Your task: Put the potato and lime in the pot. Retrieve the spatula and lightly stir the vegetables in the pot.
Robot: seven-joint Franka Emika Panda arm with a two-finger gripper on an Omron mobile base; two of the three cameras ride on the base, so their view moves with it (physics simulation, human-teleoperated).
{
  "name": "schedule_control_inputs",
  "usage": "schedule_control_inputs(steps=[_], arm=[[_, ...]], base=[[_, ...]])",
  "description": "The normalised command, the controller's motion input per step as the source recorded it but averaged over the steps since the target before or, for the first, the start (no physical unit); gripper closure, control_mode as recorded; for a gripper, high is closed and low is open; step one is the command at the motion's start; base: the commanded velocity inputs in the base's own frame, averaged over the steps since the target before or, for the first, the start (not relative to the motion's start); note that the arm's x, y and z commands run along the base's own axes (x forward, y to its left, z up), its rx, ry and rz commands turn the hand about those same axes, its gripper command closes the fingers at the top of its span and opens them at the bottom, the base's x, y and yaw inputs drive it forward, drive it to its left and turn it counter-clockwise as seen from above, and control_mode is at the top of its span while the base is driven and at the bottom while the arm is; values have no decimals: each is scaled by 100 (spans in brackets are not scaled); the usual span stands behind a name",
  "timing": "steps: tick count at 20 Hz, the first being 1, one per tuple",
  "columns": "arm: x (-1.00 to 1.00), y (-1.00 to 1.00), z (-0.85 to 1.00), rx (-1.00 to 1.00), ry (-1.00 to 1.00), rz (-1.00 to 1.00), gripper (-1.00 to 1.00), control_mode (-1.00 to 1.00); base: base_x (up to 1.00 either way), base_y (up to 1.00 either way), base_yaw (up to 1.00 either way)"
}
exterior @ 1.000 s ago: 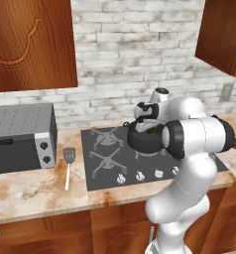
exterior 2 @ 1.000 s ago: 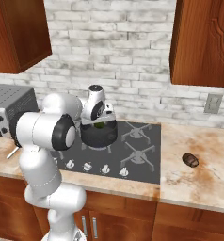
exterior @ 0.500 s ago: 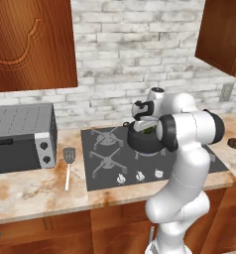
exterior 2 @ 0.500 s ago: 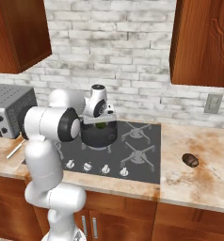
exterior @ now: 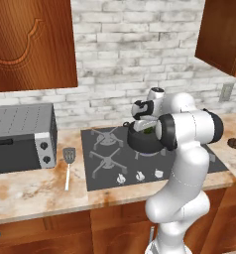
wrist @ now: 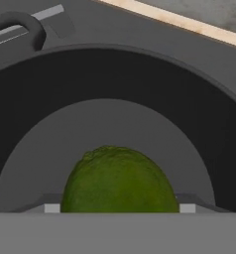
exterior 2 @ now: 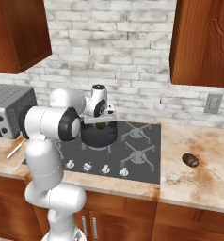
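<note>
On the cooktop (exterior: pixel 110 163), the pot (exterior: pixel 142 140) is stood on a burner, with the gripper (exterior 2: pixel 100 121) poised over its mouth. The lime (wrist: pixel 119 182) is seen between the jaws above the pot floor; whether it is gripped or already let go cannot be told. Left undone: the potato (exterior 2: pixel 189 160), lying on the counter (exterior 2: pixel 198 179) at 3 o'clock of the pot, well apart; the spatula (exterior: pixel 68 159), at 9 o'clock beside the toaster oven (exterior: pixel 21 139). Nothing is seen blocking either.

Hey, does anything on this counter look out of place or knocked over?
Nothing is spilled or tipped. The potato lies alone on the counter right of the stove; the spatula lies flat by the toaster oven.
</note>
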Motion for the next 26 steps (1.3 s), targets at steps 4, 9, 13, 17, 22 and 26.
schedule_control_inputs(steps=[4, 9, 13, 17, 22, 26], arm=[[0, 0, 0, 0, 0, 0, -100, -100], [1, 0, 0, 0, 2, 0, -100, -100], [3, 0, 6, 0, 8, 0, -100, -100], [-63, -19, 22, 2, -3, 0, -100, -100], [-86, -56, 16, 5, -9, -6, -100, -100], [-39, -80, 31, 5, -7, -8, -100, -100]], base=[[0, 0, 0], [0, 0, 0], [0, 0, 0], [0, 0, 0], [0, 0, 0], [0, 0, 0]])
